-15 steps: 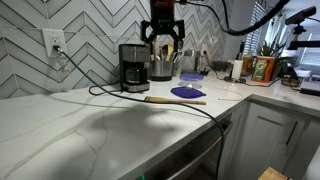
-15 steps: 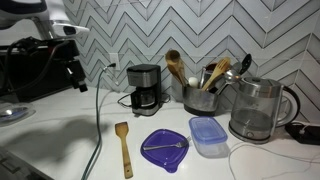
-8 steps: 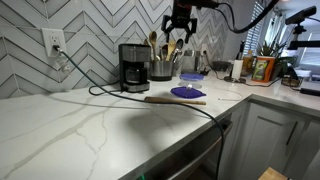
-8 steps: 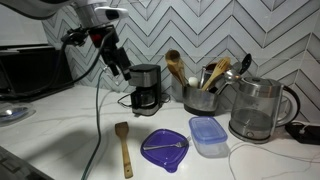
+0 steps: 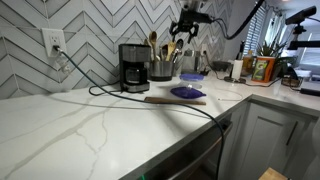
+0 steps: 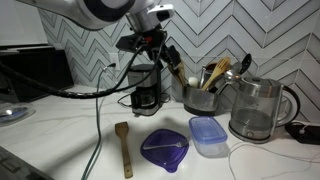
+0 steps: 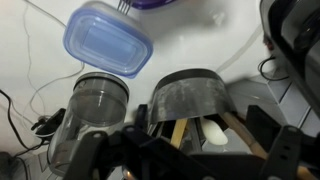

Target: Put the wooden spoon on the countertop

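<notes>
Hanging above the crock [image 5: 160, 69] in an exterior view, the gripper [image 5: 186, 28] is holding its jaws apart. The wooden spoon [image 5: 153, 42] is standing in the crock at the gripper's 8 o'clock, off the countertop [image 5: 80, 120]. In an exterior view, the gripper [image 6: 163, 50] is hovering at the wooden spoon's [image 6: 178, 68] 10 o'clock. In the wrist view, wooden handles are showing inside the crock [image 7: 190, 95]; which one is the wooden spoon is unclear.

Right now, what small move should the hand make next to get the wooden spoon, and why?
Probably ease the open hand down over the brown wooden spoon standing bowl-up in the dark round utensil holder. The hand hangs above it gripping nothing, and the spoon is not yet on the white marble-look countertop.
</notes>
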{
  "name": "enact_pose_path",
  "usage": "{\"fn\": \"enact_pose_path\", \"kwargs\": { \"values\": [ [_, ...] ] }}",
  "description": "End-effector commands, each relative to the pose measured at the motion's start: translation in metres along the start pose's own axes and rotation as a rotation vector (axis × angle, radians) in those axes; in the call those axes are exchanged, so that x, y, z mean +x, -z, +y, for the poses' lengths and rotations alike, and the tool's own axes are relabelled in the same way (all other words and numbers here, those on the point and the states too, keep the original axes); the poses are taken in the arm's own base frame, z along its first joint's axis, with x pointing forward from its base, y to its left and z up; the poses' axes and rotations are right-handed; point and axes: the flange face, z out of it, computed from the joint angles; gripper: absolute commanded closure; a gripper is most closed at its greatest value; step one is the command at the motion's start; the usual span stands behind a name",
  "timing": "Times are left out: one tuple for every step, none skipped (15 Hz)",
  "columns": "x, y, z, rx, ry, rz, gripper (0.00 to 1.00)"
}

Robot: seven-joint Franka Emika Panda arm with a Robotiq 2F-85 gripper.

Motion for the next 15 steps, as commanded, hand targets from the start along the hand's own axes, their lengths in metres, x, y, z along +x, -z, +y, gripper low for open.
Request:
{"fn": "enact_pose_path", "kwargs": {
  "values": [
    [0.043,-0.046,0.011,-0.018,-0.029,0.072,0.00],
    [0.049,-0.055,0.013,-0.017,-0.045,0.074,0.00],
    [0.055,-0.063,0.013,-0.010,-0.064,0.092,0.00],
    [0.038,-0.046,0.010,-0.020,-0.028,0.067,0.00],
    [0.044,-0.055,0.011,-0.019,-0.035,0.075,0.00],
    [0.048,-0.062,0.011,-0.020,-0.039,0.079,0.00],
    [0.051,-0.065,0.010,-0.021,-0.040,0.080,0.00],
    [0.052,-0.065,0.010,-0.021,-0.040,0.082,0.00],
    [0.053,-0.064,0.010,-0.020,-0.041,0.086,0.00],
    [0.054,-0.062,0.010,-0.020,-0.041,0.089,0.00],
    [0.055,-0.061,0.010,-0.019,-0.042,0.091,0.00],
    [0.055,-0.061,0.010,-0.019,-0.042,0.092,0.00],
    [0.056,-0.061,0.010,-0.019,-0.042,0.093,0.00],
    [0.056,-0.061,0.010,-0.019,-0.042,0.093,0.00],
    [0.056,-0.061,0.010,-0.019,-0.042,0.093,0.00]
  ]
}}
